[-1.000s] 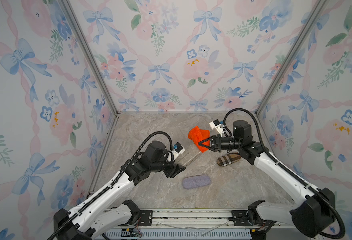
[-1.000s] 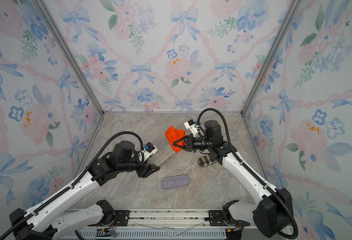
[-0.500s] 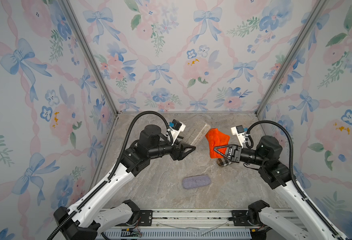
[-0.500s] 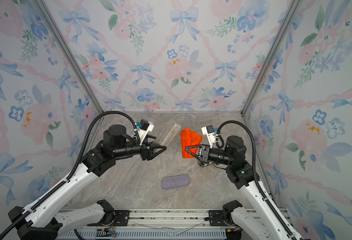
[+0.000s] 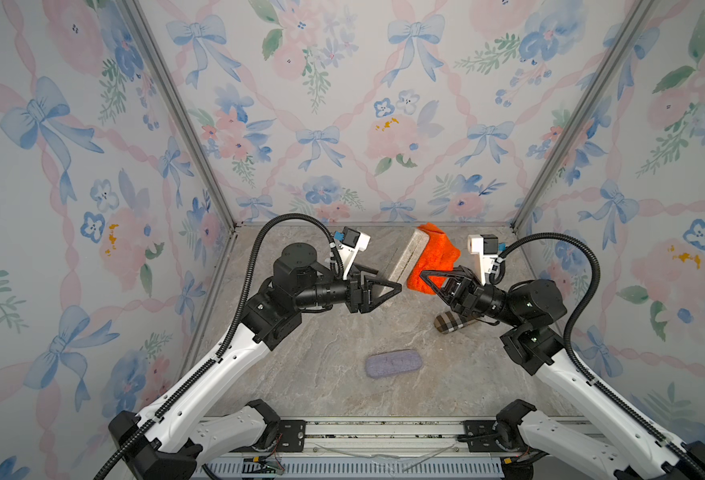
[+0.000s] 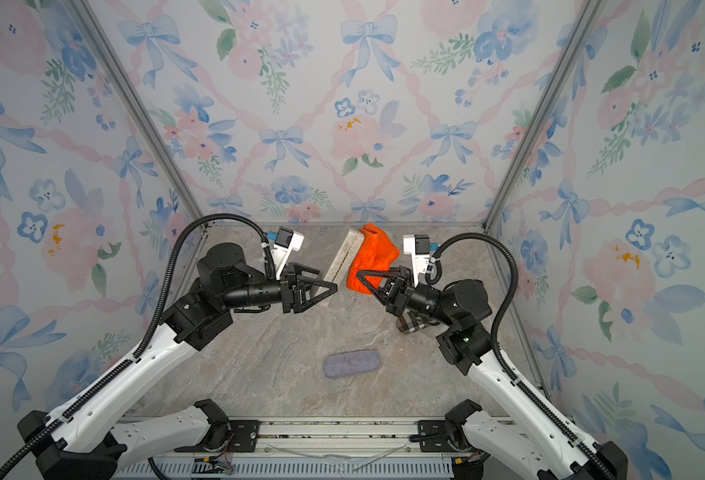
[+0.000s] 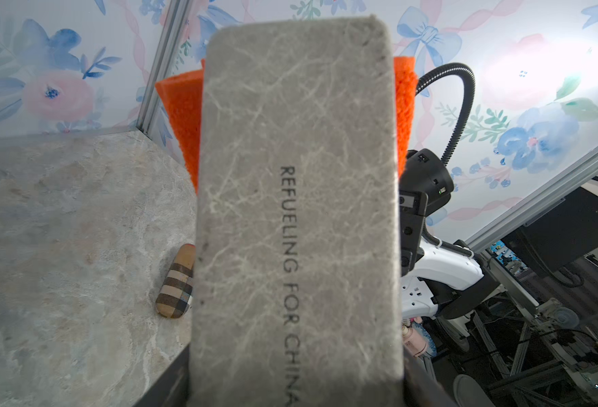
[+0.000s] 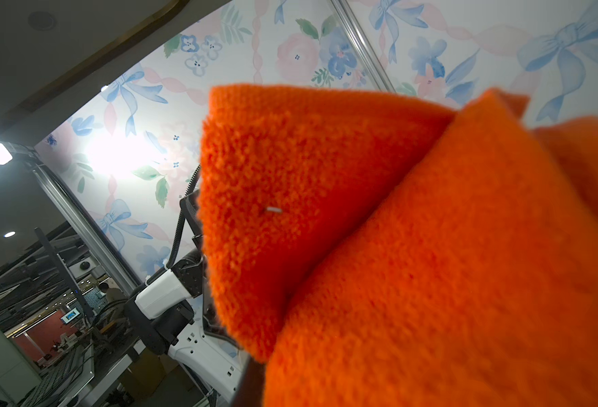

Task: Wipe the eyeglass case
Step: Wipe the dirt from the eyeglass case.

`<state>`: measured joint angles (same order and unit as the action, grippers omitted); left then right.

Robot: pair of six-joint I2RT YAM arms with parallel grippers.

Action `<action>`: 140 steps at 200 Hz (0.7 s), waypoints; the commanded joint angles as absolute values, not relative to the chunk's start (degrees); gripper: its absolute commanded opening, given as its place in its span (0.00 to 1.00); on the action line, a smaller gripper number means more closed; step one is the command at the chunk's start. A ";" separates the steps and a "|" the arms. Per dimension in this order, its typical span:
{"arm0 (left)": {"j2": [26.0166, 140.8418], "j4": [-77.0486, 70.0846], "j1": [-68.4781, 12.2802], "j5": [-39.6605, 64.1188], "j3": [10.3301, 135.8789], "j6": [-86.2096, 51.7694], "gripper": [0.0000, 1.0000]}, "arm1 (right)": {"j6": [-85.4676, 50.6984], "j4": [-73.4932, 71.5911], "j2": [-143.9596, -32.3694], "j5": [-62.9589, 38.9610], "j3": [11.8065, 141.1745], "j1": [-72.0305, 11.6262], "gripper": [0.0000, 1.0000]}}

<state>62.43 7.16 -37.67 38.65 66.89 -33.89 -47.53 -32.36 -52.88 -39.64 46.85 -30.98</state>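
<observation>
**A:** Any writing I can read?
**B:** "REFUELING FOR CHINA" on the grey eyeglass case [image 7: 297,211]; my left gripper [image 5: 399,286] grips its end. It's closed, contents hidden.
**A:** And rightward?
**B:** My right gripper [image 5: 423,275] is clenched on the orange cloth [image 5: 435,258], against the case.

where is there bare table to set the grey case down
Bare table lies centrally, between the purple pouch and the left gripper holding the grey case; also front right, between the pouch and the right arm. Crowded: the plaid case under the right gripper holding the orange cloth.
</observation>
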 commanded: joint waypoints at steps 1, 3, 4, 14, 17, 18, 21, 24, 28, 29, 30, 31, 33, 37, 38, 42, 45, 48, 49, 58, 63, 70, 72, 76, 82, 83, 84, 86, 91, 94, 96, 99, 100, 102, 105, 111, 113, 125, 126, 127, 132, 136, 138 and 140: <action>62.06 2.73 -37.80 39.96 66.58 -36.12 0.15 | -46.71 -38.01 -53.94 -40.62 48.06 -32.67 0.00; 62.08 2.51 -37.84 39.92 66.55 -36.23 0.15 | -46.57 -38.11 -54.02 -40.65 47.83 -32.97 0.00; 62.11 2.40 -37.86 39.95 66.58 -36.35 0.15 | -46.49 -38.13 -54.04 -40.63 47.73 -33.14 0.00; 62.29 0.52 -37.76 40.37 66.49 -37.20 0.15 | -45.10 -37.66 -54.03 -40.11 46.45 -35.51 0.00; 62.37 -0.13 -37.79 40.61 66.42 -37.48 0.15 | -44.56 -37.44 -54.04 -39.74 46.02 -36.42 0.00; 62.34 -0.24 -37.79 40.70 66.39 -37.59 0.15 | -44.39 -37.39 -54.00 -39.60 45.86 -36.71 0.00; 62.37 -1.19 -37.78 41.05 66.36 -37.89 0.15 | -43.88 -37.24 -54.07 -39.29 45.42 -37.60 0.00; 62.39 -2.03 -37.79 41.31 66.28 -38.24 0.15 | -43.42 -37.19 -54.15 -38.97 44.91 -38.43 0.00; 62.53 -2.89 -37.85 41.63 66.27 -38.63 0.16 | -42.90 -37.38 -54.37 -38.59 44.27 -39.77 0.00; 62.51 -3.07 -37.82 41.69 66.31 -38.74 0.16 | -42.81 -37.41 -54.48 -38.54 44.11 -40.05 0.00; 62.54 -3.25 -37.81 41.81 66.29 -38.79 0.16 | -42.76 -37.43 -54.53 -38.47 43.98 -40.29 0.00; 62.56 -3.38 -37.80 41.87 66.37 -38.86 0.16 | -42.74 -37.57 -54.60 -38.40 43.83 -40.53 0.00; 62.64 -3.55 -37.79 41.84 66.45 -38.92 0.16 | -42.72 -37.80 -54.87 -38.30 43.63 -40.94 0.00; 62.80 -3.56 -37.73 41.91 66.64 -39.02 0.16 | -42.87 -38.63 -55.31 -38.19 43.02 -41.52 0.00; 62.86 -3.54 -37.76 41.92 66.72 -39.07 0.16 | -43.01 -38.87 -55.43 -38.21 42.87 -41.63 0.00; 63.11 -3.37 -37.79 41.96 66.98 -38.95 0.16 | -43.60 -40.14 -55.95 -38.09 42.36 -41.88 0.00; 63.17 -3.28 -37.80 42.04 67.12 -38.96 0.16 | -44.21 -41.22 -56.37 -38.12 42.02 -41.85 0.00; 63.36 -3.18 -37.79 42.23 67.22 -38.94 0.16 | -44.54 -42.23 -56.76 -38.09 41.75 -41.68 0.00; 63.36 -3.17 -37.79 42.30 67.23 -38.94 0.16 | -44.73 -42.56 -56.90 -38.07 41.66 -41.58 0.00; 63.68 -2.92 -37.79 42.83 67.32 -38.94 0.16 | -46.16 -44.63 -57.87 -38.19 41.77 -40.41 0.00; 63.69 -2.75 -37.81 43.17 67.29 -39.02 0.16 | -46.75 -45.07 -58.36 -38.47 42.30 -39.39 0.00; 63.65 -2.57 -37.79 43.66 67.16 -39.16 0.16 | -46.80 -44.93 -58.87 -39.07 43.47 -38.00 0.00; 63.61 -2.49 -37.79 43.74 67.13 -39.15 0.16 | -46.72 -44.63 -58.95 -39.32 43.91 -37.56 0.00; 63.40 -2.26 -37.84 43.92 67.00 -39.12 0.16 | -46.50 -44.04 -58.97 -39.59 44.88 -36.62 0.00; 63.19 -1.89 -37.81 43.88 66.76 -39.03 0.16 | -46.01 -42.44 -59.00 -39.78 46.36 -35.28 0.00; 63.10 -1.82 -37.85 43.87 66.69 -39.03 0.16 | -45.90 -42.23 -59.03 -39.89 46.60 -35.04 0.00; 63.06 -1.79 -37.82 43.82 66.66 -39.03 0.16 | -45.85 -42.03 -59.05 -39.89 46.86 -34.83 0.00; 62.96 -1.52 -37.80 43.67 66.56 -39.02 0.16 | -45.74 -41.64 -59.01 -40.03 47.38 -34.42 0.00; 62.68 -0.90 -37.83 43.34 66.33 -38.78 0.16 | -45.34 -40.93 -58.89 -40.41 48.61 -33.49 0.00; 62.48 -0.50 -37.80 43.11 66.22 -38.66 0.16 | -45.21 -40.71 -58.78 -40.64 49.22 -32.84 0.00; 62.33 -0.21 -37.79 43.01 66.13 -38.49 0.16 | -45.25 -40.59 -58.73 -40.81 49.64 -32.51 0.00; 62.14 0.02 -37.79 42.86 66.10 -38.36 0.16 | -45.09 -40.42 -58.71 -41.04 50.29 -31.99 0.00; 62.10 0.10 -37.79 42.83 66.10 -38.34 0.16 | -45.04 -40.29 -58.67 -41.09 50.50 -31.86 0.00; 61.93 0.16 -37.79 42.85 65.90 -38.33 0.16 | -44.90 -40.15 -58.57 -41.19 50.86 -31.54 0.00; 61.77 0.17 -37.79 42.75 65.63 -38.32 0.16 | -44.79 -39.85 -58.53 -41.39 51.54 -31.19 0.00; 61.34 0.11 -37.84 42.72 65.08 -38.50 0.16 | -44.30 -39.01 -58.31 -41.73 52.57 -30.50 0.00; 61.24 0.09 -37.81 42.74 65.00 -38.50 0.16 | -44.14 -38.78 -58.33 -41.81 52.91 -30.32 0.00; 60.53 0.01 -37.80 42.30 64.07 -38.81 0.16 | -42.98 -37.11 -58.02 -41.79 54.21 -29.97 0.00; 60.50 -0.04 -37.84 42.24 64.07 -38.79 0.16 | -42.89 -37.01 -57.97 -41.77 54.22 -29.97 0.00; 60.49 -0.02 -37.82 42.26 63.98 -38.82 0.16 | -42.85 -36.96 -57.94 -41.76 54.35 -29.97 0.00; 60.22 -0.07 -37.80 42.09 63.75 -38.86 0.16 | -42.65 -36.72 -57.98 -41.76 54.36 -30.01 0.00; 60.11 -0.23 -37.79 42.02 63.63 -38.89 0.16 | -42.71 -36.73 -57.93 -41.85 54.17 -30.17 0.00; 59.98 -0.26 -37.79 41.99 63.50 -38.92 0.16 | -42.76 -36.85 -57.92 -41.84 54.08 -30.26 0.00; 60.02 -0.33 -37.79 41.92 63.47 -38.98 0.16 | -42.79 -36.94 -57.92 -41.86 53.82 -30.39 0.00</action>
